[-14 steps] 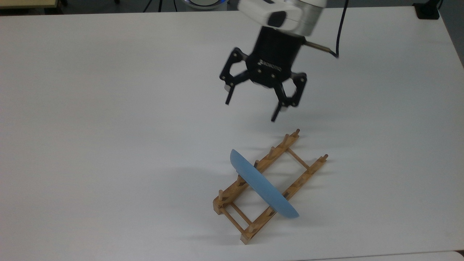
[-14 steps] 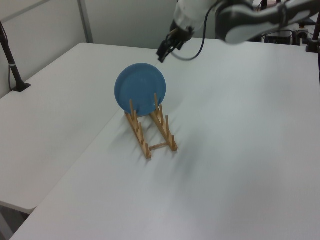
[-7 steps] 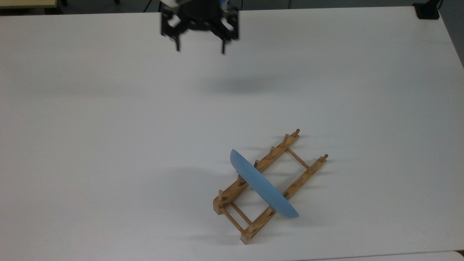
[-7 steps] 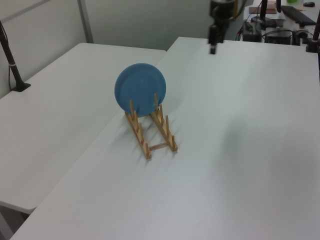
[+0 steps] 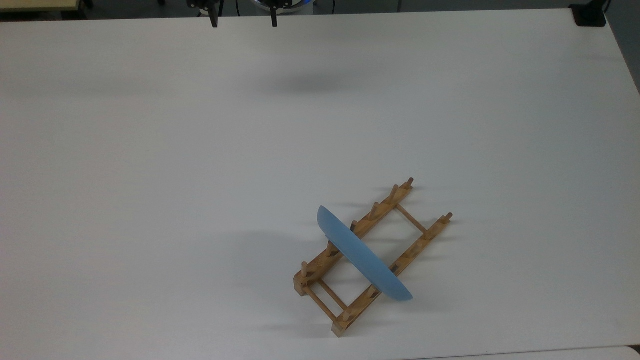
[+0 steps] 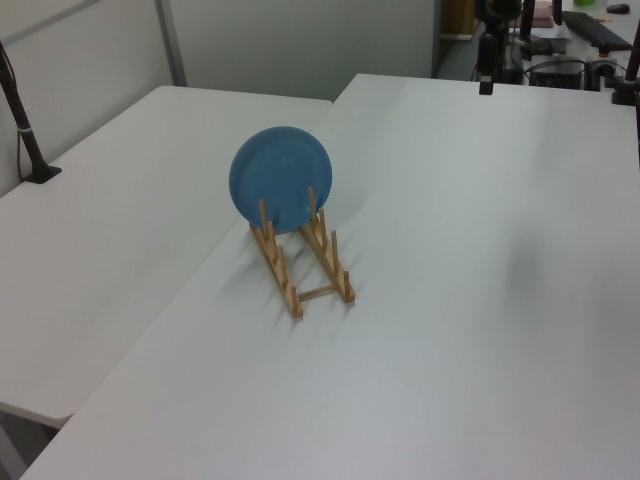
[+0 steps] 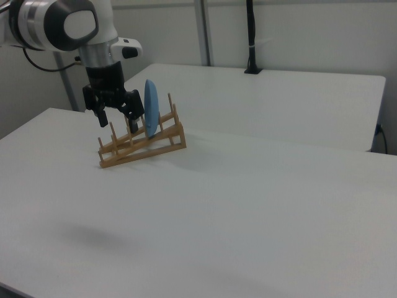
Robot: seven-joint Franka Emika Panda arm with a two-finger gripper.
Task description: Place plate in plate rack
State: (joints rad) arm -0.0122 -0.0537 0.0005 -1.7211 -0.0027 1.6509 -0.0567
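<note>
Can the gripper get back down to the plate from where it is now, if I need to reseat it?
Probably yes: the open gripper is up at the table's far edge, and the plate stands upright in the rack with nothing above it.

white Panda arm (image 7: 59, 22) reaching in from the right view's left, wrist pointing straight down, black end effector (image 7: 116, 119) hanging high, fingers (image 5: 214, 21) spread apart, holding nothing

The top view's upper edge cuts off my gripper (image 5: 243, 20) above its fingertips (image 5: 214, 21). In the right view my gripper (image 7: 116, 124) covers part of the plate rack (image 7: 141, 146). The plate (image 5: 361, 258) hides the rack's (image 5: 371, 255) middle in the top view.
</note>
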